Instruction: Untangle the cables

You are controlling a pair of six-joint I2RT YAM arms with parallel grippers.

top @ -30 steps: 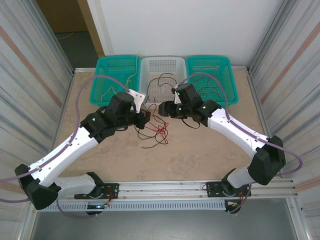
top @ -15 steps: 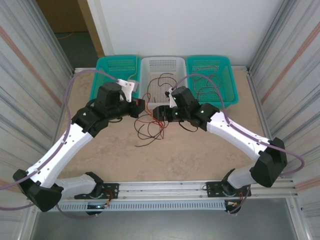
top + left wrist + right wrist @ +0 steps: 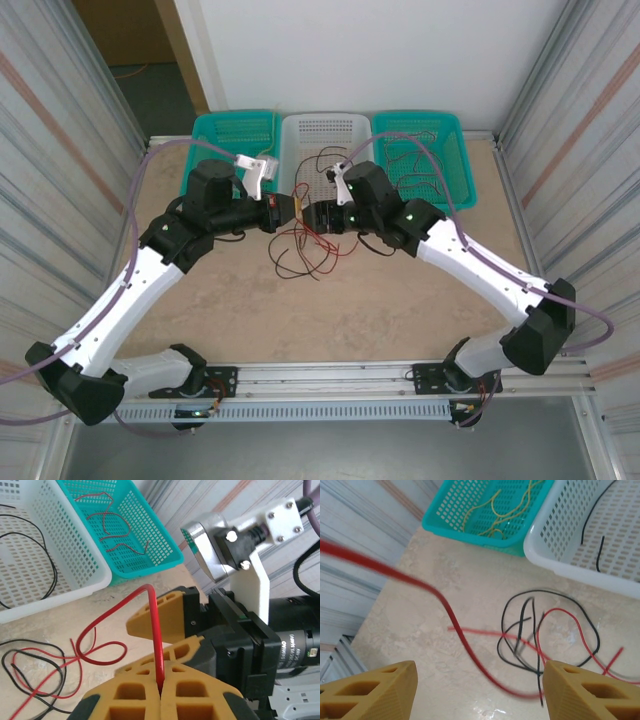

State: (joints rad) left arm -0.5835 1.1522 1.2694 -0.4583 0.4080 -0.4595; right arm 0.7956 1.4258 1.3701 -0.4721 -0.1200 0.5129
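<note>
The cables (image 3: 308, 252), red and black, lie in a loose snarl on the surface (image 3: 400, 300) just in front of the white basket (image 3: 322, 135). They look light, limp and springy, best pinched near a free end. The left claw (image 3: 160, 692) is clamped on a red cable (image 3: 156, 630), holding it raised; the right claw (image 3: 480, 690) gapes wide just beside, gripping nothing

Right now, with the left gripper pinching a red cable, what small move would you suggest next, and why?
Probably close the right gripper on the red cable. The left gripper is shut on it, the right one's fingers stand open with a red cable seemingly running between them, and it trails down to the tangle on the table.
</note>
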